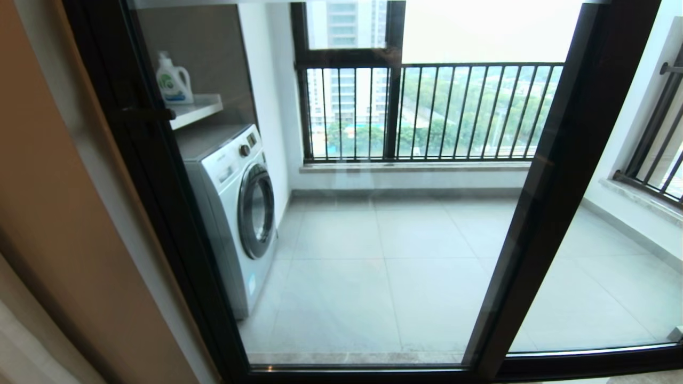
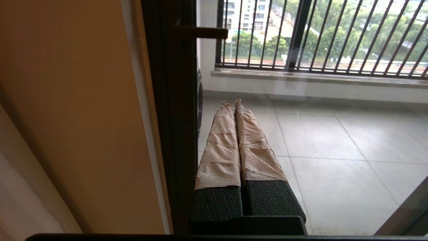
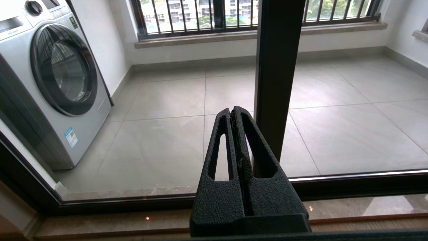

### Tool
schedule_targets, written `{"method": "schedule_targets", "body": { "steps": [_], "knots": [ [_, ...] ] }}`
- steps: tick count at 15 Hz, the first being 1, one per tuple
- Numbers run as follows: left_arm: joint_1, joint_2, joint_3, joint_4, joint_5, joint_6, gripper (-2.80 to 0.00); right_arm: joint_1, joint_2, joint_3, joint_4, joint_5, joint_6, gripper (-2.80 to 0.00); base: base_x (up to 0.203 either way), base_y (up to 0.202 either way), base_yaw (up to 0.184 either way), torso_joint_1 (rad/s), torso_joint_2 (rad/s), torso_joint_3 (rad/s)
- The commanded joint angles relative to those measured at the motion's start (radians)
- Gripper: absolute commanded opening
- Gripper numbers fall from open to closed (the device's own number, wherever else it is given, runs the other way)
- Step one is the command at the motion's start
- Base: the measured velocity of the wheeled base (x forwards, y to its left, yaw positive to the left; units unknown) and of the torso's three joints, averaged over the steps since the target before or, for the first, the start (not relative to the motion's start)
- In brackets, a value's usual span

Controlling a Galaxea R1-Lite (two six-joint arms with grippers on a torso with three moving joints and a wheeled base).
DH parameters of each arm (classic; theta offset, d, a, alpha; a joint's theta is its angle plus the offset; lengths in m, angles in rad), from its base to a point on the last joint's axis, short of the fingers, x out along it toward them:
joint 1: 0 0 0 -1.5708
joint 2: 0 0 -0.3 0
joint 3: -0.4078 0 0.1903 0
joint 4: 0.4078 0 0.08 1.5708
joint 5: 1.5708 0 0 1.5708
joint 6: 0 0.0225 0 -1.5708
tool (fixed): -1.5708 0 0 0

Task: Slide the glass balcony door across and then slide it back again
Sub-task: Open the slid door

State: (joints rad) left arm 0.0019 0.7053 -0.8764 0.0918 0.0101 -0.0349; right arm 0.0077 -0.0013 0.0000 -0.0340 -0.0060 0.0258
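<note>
The tall dark-framed glass balcony door stands against the doorway's left edge. The left claw, pressed narrow and empty, points below its small dark latch handle; the right claw, likewise narrow, faces the glass.

We are holding our left gripper up and reaching forward, its two long fingers wrapped in tan tape and lying pressed together along their whole length, tips touching. We are holding our right gripper forward as well, pointing slightly downward, its two black slotted fingers closed against each other with nothing between them. Neither of our arms is showing in the head view; we are seeing each gripper only from its own wrist camera. Both are gripping nothing.
</note>
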Motion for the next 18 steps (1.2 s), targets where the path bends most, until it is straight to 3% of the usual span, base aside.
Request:
{"method": "schedule_targets", "body": {
  "steps": [1,4,8,15,18],
  "knots": [
    [0.002,0.278,-0.140,-0.075,0.007,-0.005,-2.80,0.000,0.001,0.012,-0.001,0.000,0.000,-2.80,0.000,0.000,0.000,0.000,0.00,0.000],
    [0.002,0.496,-0.276,-0.205,-0.007,-0.006,-2.80,0.000,0.001,0.012,0.000,0.000,0.000,-2.80,0.000,0.000,0.000,0.000,0.00,0.000],
    [0.003,0.701,-0.405,-0.248,-0.133,-0.010,-2.80,0.000,0.001,0.012,-0.001,0.000,0.000,-2.80,0.000,0.000,0.000,0.000,0.00,0.000],
    [0.081,0.977,-0.668,-0.252,-0.160,-0.008,-2.80,0.000,0.000,0.012,0.000,0.000,0.000,-2.80,0.000,0.000,0.000,0.000,0.00,0.000],
    [0.089,1.033,-0.708,-0.251,-0.159,-0.004,-2.80,0.000,0.001,0.012,-0.001,0.000,0.000,-2.80,0.000,0.000,0.000,0.000,0.00,0.000]
  ]
}}
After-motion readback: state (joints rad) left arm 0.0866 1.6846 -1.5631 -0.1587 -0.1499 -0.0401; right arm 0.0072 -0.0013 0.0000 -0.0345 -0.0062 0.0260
